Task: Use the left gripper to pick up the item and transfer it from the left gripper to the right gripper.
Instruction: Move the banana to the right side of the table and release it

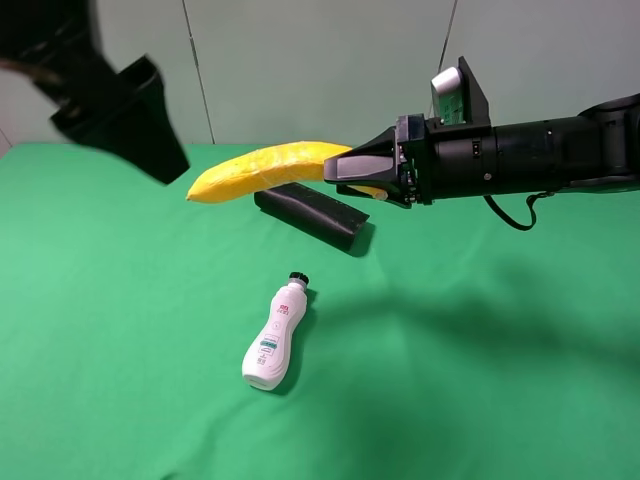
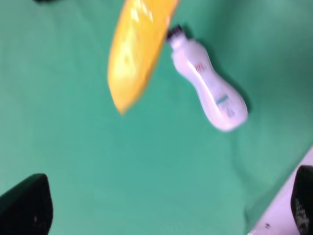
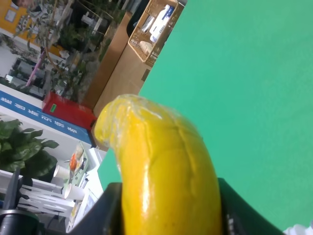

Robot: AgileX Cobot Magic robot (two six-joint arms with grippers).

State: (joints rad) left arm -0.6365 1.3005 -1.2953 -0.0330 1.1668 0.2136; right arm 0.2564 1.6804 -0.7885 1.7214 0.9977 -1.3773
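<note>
- While the green table [image 1: 120,390] lies below, the right gripper [image 1: 341,166] stretches level, pinching one end of the banana [image 1: 262,169]
- The left gripper [image 1: 130,115] stands spread wide, apart from the banana's free tip
- The banana hangs midair above the black case [image 1: 310,213]

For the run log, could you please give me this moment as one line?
stage: handover done | banana: in right claw, off table | left claw: open, apart from banana | bottle, case: on table
</note>
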